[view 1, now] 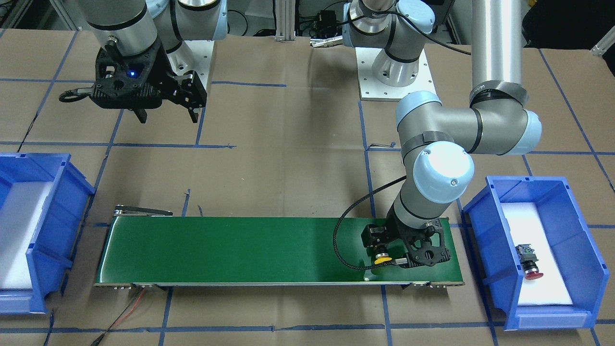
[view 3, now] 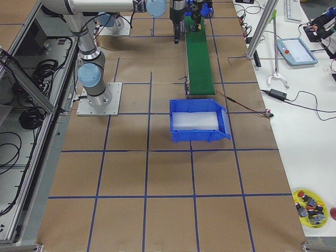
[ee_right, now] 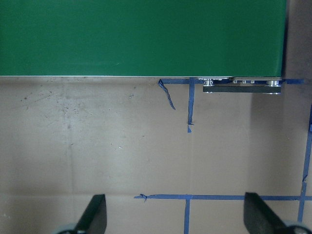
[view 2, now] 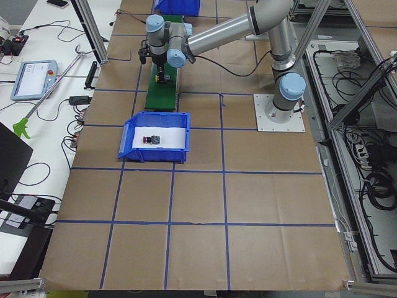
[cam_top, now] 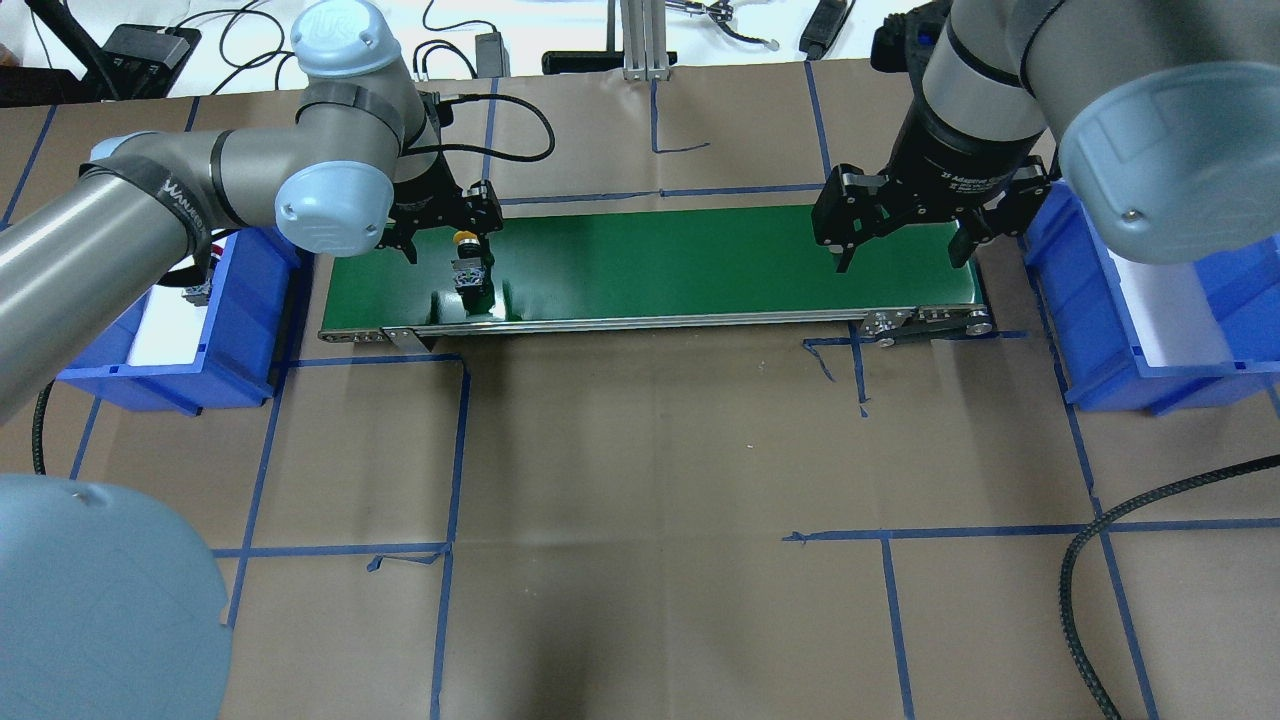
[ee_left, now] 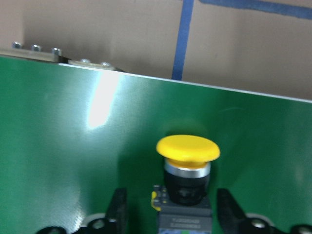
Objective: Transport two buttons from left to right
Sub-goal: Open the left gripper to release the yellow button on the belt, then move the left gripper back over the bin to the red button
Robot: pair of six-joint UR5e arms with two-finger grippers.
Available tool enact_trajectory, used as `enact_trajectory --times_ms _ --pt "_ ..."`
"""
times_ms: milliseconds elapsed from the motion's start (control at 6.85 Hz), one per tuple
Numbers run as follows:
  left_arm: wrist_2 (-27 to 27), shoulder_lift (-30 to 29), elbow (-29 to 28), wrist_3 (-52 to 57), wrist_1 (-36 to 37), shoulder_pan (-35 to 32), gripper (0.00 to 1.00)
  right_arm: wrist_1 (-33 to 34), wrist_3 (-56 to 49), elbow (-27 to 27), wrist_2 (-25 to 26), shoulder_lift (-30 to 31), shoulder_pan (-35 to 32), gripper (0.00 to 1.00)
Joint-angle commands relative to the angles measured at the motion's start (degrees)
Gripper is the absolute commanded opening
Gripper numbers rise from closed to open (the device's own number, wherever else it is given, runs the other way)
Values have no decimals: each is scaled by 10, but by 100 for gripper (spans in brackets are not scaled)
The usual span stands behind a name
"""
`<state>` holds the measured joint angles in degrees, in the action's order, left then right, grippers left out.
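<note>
- Left wrist-mounted view: left gripper [ee_left: 171,195] is spread wide; its fingers [ee_left: 118,210] flank the yellow button [ee_left: 187,156] w/ gaps both sides, so we see no pinch.
- Yellow button lies on its side on the green belt [ee_left: 63,146], at belt's left end; cap points away from robot's base.
- Red button [view 1: 528,262] lies on white liner in left blue bin [view 1: 485,250]; bin sits just beside belt's left end.
- Right gripper [cam_top: 905,262] hangs near belt's right end; we see it spread and empty; right blue bin [cam_top: 1075,300] is just beside that end.
</note>
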<state>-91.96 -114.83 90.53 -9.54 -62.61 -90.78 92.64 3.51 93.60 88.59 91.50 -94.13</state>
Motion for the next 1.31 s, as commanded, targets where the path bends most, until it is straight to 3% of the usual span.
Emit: enact_trajectory --times_ms 0,292,1168 --pt "0 49 -37 14 -75 27 100 0 0 0 0 0 0 100" --pt "0 78 -97 66 -169 51 100 0 0 0 0 0 0 100" --pt "15 45 -123 309 -169 234 100 0 0 0 0 1 0 100"
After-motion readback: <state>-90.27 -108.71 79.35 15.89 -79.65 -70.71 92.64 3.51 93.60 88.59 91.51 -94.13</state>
